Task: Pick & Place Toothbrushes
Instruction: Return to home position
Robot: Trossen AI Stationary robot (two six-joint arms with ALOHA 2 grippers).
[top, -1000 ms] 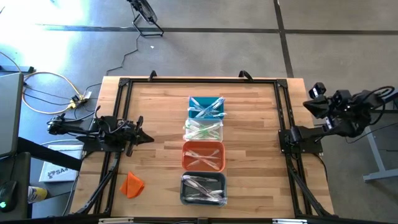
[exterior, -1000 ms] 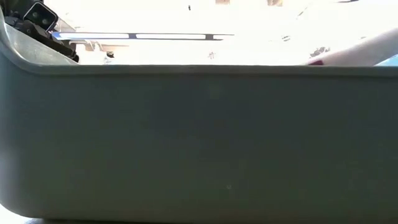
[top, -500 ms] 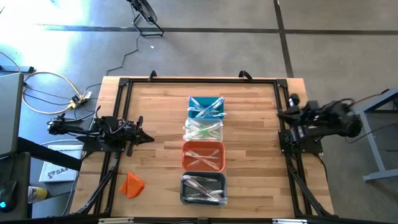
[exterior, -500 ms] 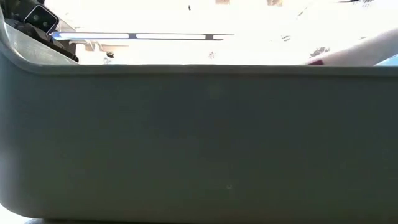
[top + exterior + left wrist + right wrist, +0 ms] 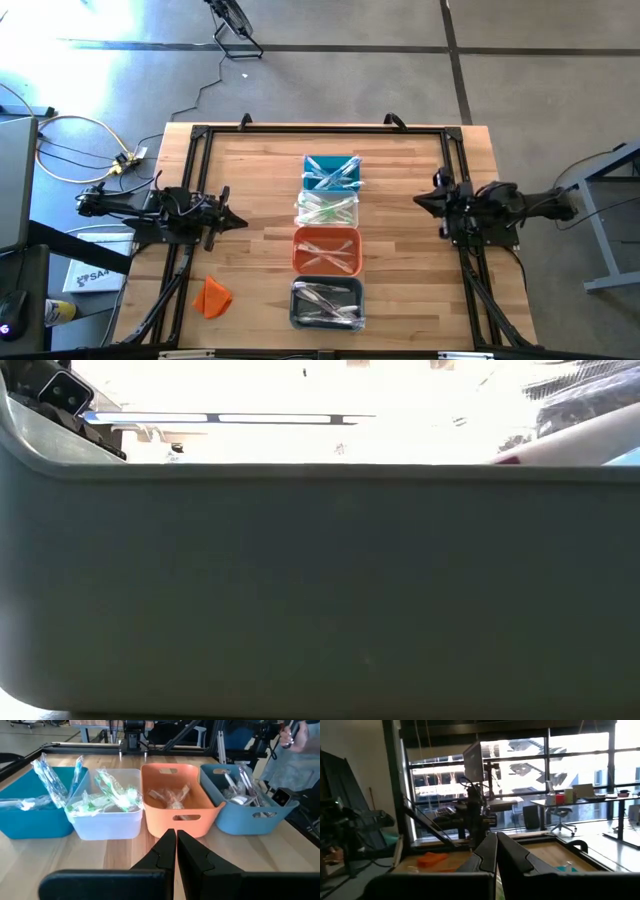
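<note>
The toothbrushes (image 5: pixel 327 210) lay sorted in four bins lined up in a column down the middle of the table (image 5: pixel 260 160). None was in either gripper or loose on the wood. In the left wrist view they (image 5: pixel 117 795) showed as wrapped, pale sticks. Blue and clear ones stood up out of the teal bin (image 5: pixel 30 822), and green-tinted ones were piled in the clear bin (image 5: pixel 107 825). A few clear ones lay low in the orange bin (image 5: pixel 155 805), and more were in the grey bin (image 5: pixel 250 817).

From above, the teal bin (image 5: pixel 309 163) sat farthest from the table's near edge. After it came the clear bin (image 5: pixel 300 210), the orange bin (image 5: pixel 298 250) and the grey bin (image 5: pixel 296 305), each just beside the next.

The left gripper (image 5: pixel 240 222) rested low over the left side of the table, pointing at the column and well apart from it. Its own camera showed its (image 5: pixel 176 832) two fingers pressed together with nothing between them, aimed at the orange bin's wall.

The right gripper (image 5: pixel 420 202) sat across from it on the right side, also well apart from the bins. Its (image 5: pixel 496 836) fingers were likewise closed on nothing.

A small orange cloth lump (image 5: pixel 213 297) lay near the table's front left corner, away from both grippers. The low view was almost filled by the grey bin's wall (image 5: pixel 320 590).
</note>
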